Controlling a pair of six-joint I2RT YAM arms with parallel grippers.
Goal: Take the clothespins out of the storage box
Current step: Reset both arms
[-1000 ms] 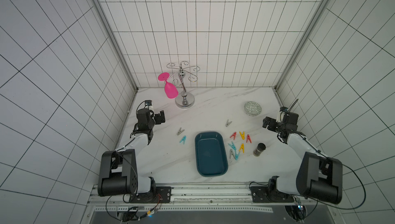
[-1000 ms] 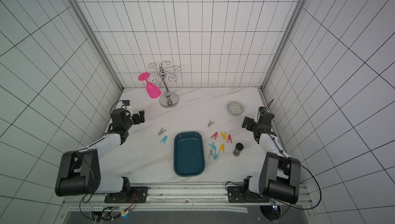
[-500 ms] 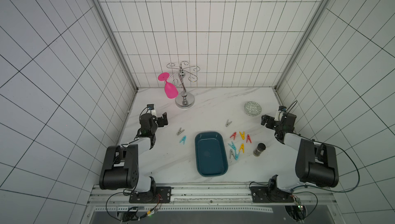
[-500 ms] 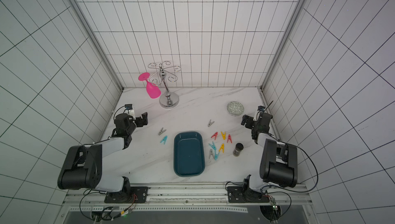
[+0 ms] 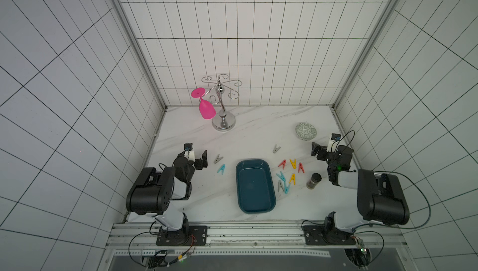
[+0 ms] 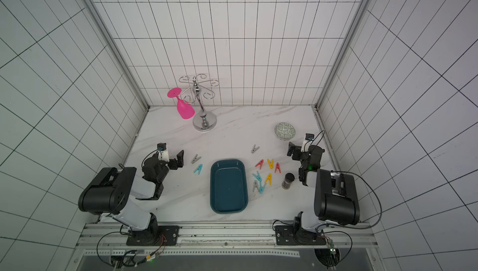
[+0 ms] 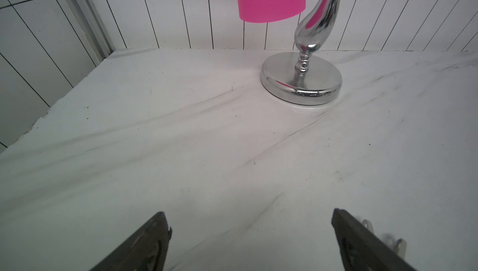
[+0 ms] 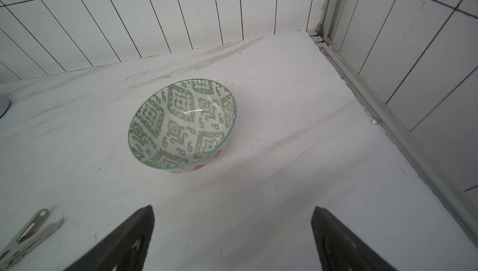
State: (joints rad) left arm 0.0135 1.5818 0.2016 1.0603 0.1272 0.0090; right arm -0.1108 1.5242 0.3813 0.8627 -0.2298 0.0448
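Teal storage box point(image 5: 254, 189) shallow, round-cornered; coloured clothespins point(image 5: 292, 178) scattered outside.

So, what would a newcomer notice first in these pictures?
Probably the pink glass hanging upside down from the chrome stand at the back. Next, the dark blue box in the middle, empty, with coloured clothespins scattered on both sides of it. The left claw and right claw stand open, empty.

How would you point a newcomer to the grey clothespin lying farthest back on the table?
Start at the dark teal storage box mid-table and look from its far right corner toward the green-patterned bowl. The grey clothespin lies alone between them. Unlike the other grey pegs, it has no coloured peg right beside it.
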